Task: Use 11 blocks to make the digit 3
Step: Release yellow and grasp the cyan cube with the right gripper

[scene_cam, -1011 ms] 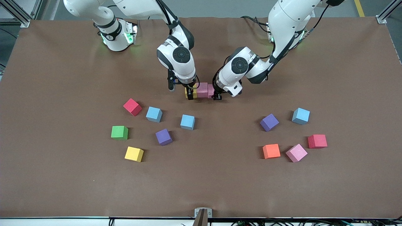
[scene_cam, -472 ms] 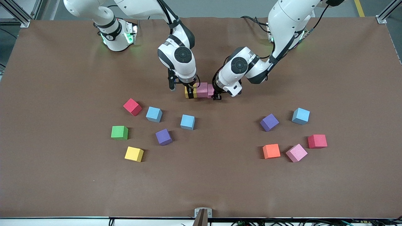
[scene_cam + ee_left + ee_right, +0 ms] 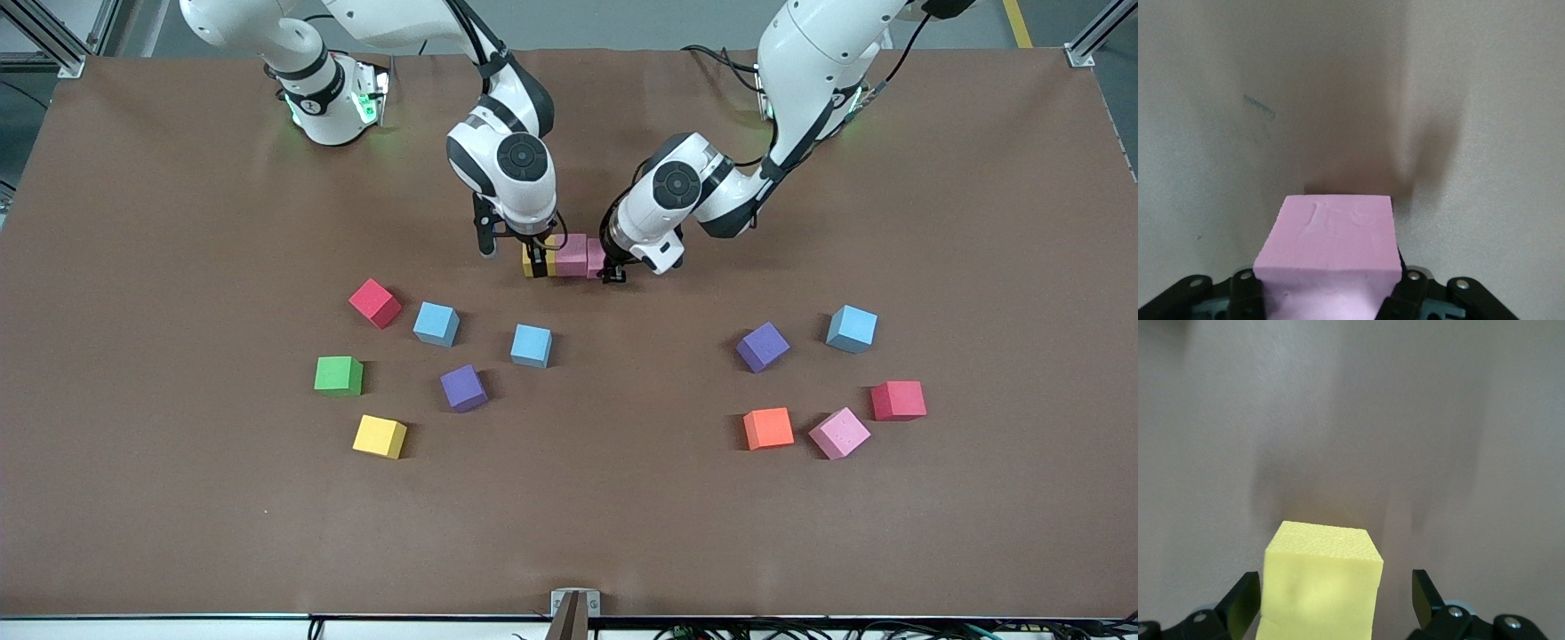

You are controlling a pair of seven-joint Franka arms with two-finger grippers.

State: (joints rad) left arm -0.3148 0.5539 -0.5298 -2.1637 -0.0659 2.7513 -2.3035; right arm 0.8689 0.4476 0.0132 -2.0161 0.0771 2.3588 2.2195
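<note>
Three blocks stand touching in a short row mid-table: a yellow block [image 3: 531, 263], a pink block [image 3: 572, 254] and a second pink block [image 3: 595, 258]. My right gripper [image 3: 533, 258] is down at the yellow block [image 3: 1321, 587], open [image 3: 1335, 603], with a gap showing beside one finger [image 3: 1426, 595]. My left gripper [image 3: 612, 267] is shut on the end pink block [image 3: 1328, 250], which fills the space between its fingers [image 3: 1407, 288]. Loose blocks lie nearer the front camera.
Toward the right arm's end lie a red [image 3: 374, 302], two light blue [image 3: 436, 324] [image 3: 531, 345], a purple [image 3: 463, 388], a yellow [image 3: 380, 436] and a green cube [image 3: 338, 374]. Toward the left arm's end: purple [image 3: 762, 346], light blue [image 3: 852, 328], red [image 3: 898, 400], orange [image 3: 768, 428], pink [image 3: 838, 433].
My right arm's wrist has shifted very slightly over the row. The three blocks in the row and the left gripper have stayed where they were.
</note>
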